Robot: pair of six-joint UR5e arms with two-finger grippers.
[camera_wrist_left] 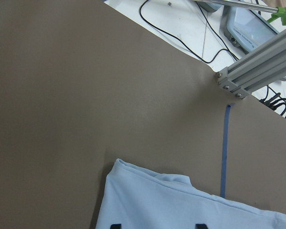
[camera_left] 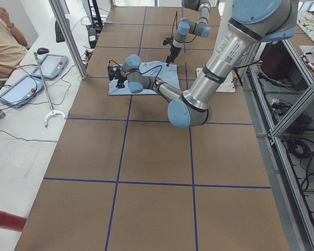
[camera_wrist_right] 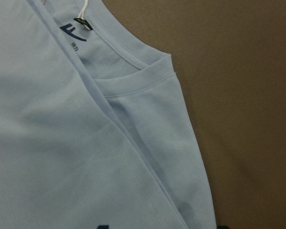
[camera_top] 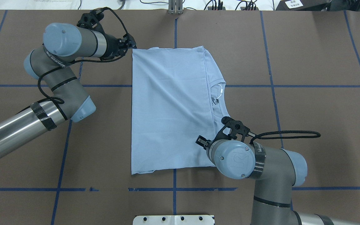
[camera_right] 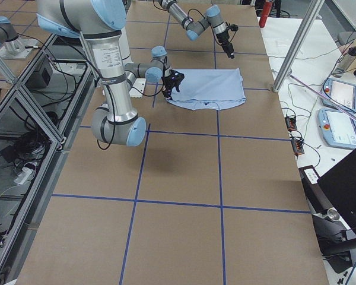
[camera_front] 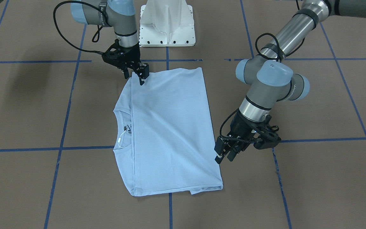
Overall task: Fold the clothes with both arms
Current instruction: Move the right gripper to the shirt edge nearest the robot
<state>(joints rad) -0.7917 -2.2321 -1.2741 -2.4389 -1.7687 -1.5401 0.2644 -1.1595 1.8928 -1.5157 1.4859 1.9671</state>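
— While the T-shirt (camera_front: 170, 127) lies flat in the middle of the worktop (camera_front: 297, 190), where do the left fingers (camera_front: 219, 152) stand?
— At its far corner on the robot's left, spread apart with nothing between them. The wrist view puts both tips over the hem there. They do not touch the cloth.
— And the right fingers (camera_front: 143, 73)?
— Parted too, gripping nothing, at the near corner on the collar side. One tip sits on each side of the folded edge that runs the shirt's length.
— What shape is the shirt in?
— A rough rectangle. A wide layer is folded over the body and stops just short of the collar (camera_wrist_right: 133, 52), and a bit of fabric peeks out at the far left corner.
— Texture?
— It's a soft light blue knit with faint diagonal creases and a line of stitching along the ribbed round collar. Inside the collar are a dark neck label (camera_wrist_right: 81, 24) and a white tag (camera_top: 221, 91) on a thread. The worktop is matte brown, crossed by blue tape lines (camera_front: 170, 210).
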